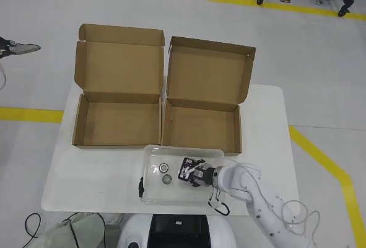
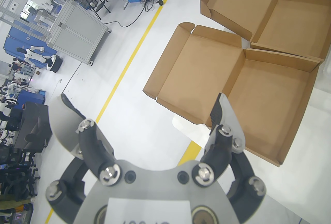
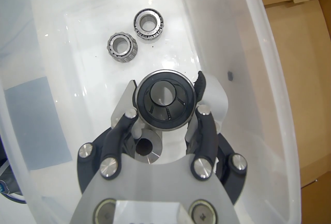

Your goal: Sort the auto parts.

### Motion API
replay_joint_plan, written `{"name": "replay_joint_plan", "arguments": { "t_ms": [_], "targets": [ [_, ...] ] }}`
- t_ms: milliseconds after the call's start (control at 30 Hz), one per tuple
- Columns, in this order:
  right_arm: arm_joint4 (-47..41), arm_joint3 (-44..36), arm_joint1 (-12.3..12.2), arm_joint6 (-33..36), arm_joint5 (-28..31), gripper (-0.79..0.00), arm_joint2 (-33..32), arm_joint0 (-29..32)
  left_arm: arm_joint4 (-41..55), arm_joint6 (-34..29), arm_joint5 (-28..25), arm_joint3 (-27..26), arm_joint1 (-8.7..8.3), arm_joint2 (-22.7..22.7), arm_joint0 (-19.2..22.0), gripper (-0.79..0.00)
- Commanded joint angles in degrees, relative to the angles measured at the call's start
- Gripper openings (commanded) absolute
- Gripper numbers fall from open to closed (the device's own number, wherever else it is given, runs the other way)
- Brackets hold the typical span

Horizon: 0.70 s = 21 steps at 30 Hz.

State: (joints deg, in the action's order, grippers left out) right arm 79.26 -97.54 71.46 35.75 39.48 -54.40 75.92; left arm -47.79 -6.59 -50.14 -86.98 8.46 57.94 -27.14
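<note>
Right wrist view: the right gripper, inside a clear plastic bin, has its fingers clamped on a round black-and-steel bushing. Two small silver roller bearings lie just beyond, side by side on the bin floor. Top view puts the bin at lower centre of the white table, two open brown cardboard boxes behind. At upper left, the left gripper is spread wide, empty
</note>
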Motion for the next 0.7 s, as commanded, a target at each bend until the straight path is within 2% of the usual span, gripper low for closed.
{"name": "replay_joint_plan", "arguments": {
  "t_ms": [0,333,567,667],
  "targets": [
    [0.12,-0.37,-0.06,-0.13,-0.28,-0.785,0.02,-0.06,0.0,0.0,0.0,0.0,0.0,0.0,0.0,0.0],
    [0.23,-3.38,-0.75,-7.87,-1.46,-0.785,-1.89,1.26,0.0,0.0,0.0,0.0,0.0,0.0,0.0,0.0],
    [-0.87,-3.77,-1.09,-19.27,-0.79,-0.785,-2.86,2.19,0.0,0.0,0.0,0.0,0.0,0.0,0.0,0.0],
    [-1.49,-3.17,-1.13,-25.18,1.27,-0.785,-2.73,1.59,0.0,0.0,0.0,0.0,0.0,0.0,0.0,0.0]
  ]
}}
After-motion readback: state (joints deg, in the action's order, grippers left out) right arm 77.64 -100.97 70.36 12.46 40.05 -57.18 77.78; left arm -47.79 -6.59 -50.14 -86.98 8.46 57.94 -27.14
